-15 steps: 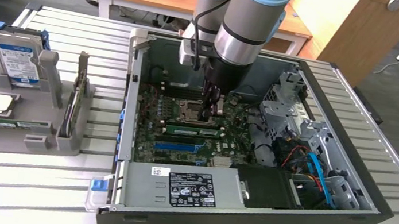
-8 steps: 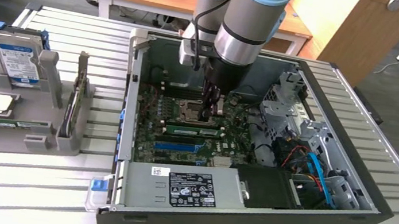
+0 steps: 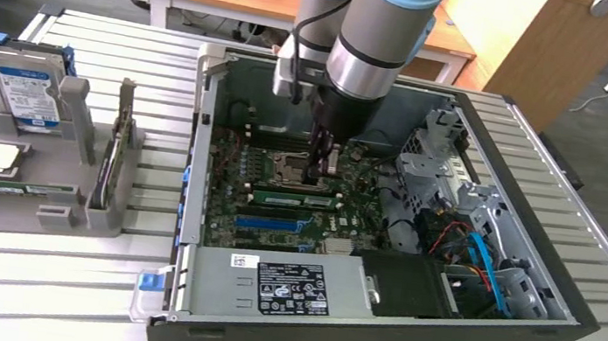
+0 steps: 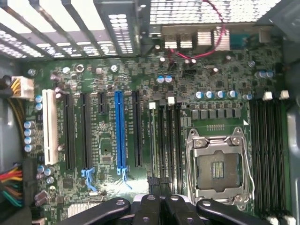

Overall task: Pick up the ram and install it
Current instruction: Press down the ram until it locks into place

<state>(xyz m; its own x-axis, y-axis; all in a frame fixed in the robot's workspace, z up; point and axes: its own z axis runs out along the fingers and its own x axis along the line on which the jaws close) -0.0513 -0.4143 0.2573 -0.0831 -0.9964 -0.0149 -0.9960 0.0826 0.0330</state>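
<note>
The black pincer [image 3: 325,169] is clamped together inside the open black computer case [image 3: 570,294], pressing the thin green ram stick [image 4: 152,136] edge-on into its slot at nine o'clock of the silver CPU socket [image 4: 218,168]; pressure should stay straight and even.

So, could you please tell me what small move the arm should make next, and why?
Probably a short, gentle press straight down. The gripper, jaws shut, sits right at the ram, which stands edge-on along a memory slot beside the empty CPU socket. I cannot tell whether the stick is fully seated, so easing down seems safest.
</note>
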